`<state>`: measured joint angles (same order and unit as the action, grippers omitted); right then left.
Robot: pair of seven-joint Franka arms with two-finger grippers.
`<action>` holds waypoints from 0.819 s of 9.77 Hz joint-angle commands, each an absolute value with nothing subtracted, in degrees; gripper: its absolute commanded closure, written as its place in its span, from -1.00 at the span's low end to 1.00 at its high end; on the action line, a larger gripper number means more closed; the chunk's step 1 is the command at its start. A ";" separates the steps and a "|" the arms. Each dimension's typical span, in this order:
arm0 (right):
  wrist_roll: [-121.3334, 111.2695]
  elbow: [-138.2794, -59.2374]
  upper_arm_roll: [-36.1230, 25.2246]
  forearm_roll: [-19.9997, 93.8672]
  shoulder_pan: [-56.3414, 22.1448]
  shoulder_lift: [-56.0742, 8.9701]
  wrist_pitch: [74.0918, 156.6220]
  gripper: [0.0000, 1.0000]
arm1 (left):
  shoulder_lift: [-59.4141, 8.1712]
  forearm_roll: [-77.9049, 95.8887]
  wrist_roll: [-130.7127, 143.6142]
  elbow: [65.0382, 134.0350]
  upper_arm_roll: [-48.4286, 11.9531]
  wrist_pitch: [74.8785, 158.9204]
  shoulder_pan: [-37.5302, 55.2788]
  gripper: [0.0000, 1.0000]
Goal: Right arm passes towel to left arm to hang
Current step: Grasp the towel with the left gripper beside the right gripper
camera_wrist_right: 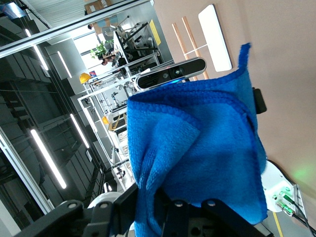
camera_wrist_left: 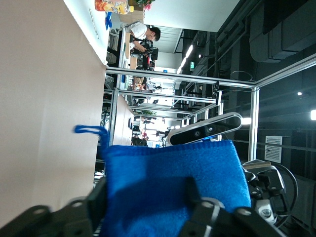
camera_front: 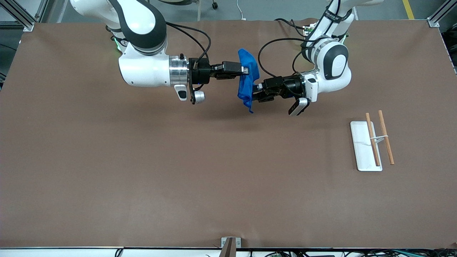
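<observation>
mid-air handover: our right gripper (camera_front: 245, 70) is clamped on the towel (camera_front: 247, 79), while our left gripper (camera_front: 255, 92) straddles its hanging edge, fingers parted, ready to close.

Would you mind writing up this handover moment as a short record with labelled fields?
stage: handover in mid-air, towel between the two grippers
towel: bright blue, hanging bunched above the table
right gripper: shut on the towel's upper part
left gripper: at the towel's lower part, fingers either side of the cloth; grip not confirmed
rack: two wooden bars over a white tray, toward the left arm's end, nearer the front camera
hanging: not yet done
</observation>
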<state>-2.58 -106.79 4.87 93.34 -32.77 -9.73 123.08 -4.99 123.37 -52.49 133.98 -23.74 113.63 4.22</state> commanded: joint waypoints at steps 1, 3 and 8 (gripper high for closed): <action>-2.37 -106.79 5.71 94.75 -32.26 -9.32 123.66 1.00 | -4.93 124.63 -54.06 135.53 -24.43 114.43 3.69 1.00; -2.37 -106.70 5.71 94.75 -32.26 -9.32 123.66 1.00 | -4.40 124.63 -53.53 135.53 -24.35 114.61 3.43 1.00; -2.29 -106.44 5.71 94.66 -32.26 -9.32 123.58 0.83 | -4.13 121.21 -52.91 135.26 -24.00 115.13 2.82 1.00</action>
<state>-2.58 -106.60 4.93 93.35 -32.77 -9.73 123.11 -4.37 122.76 -52.49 133.98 -23.70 113.74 3.59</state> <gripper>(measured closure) 0.877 0.974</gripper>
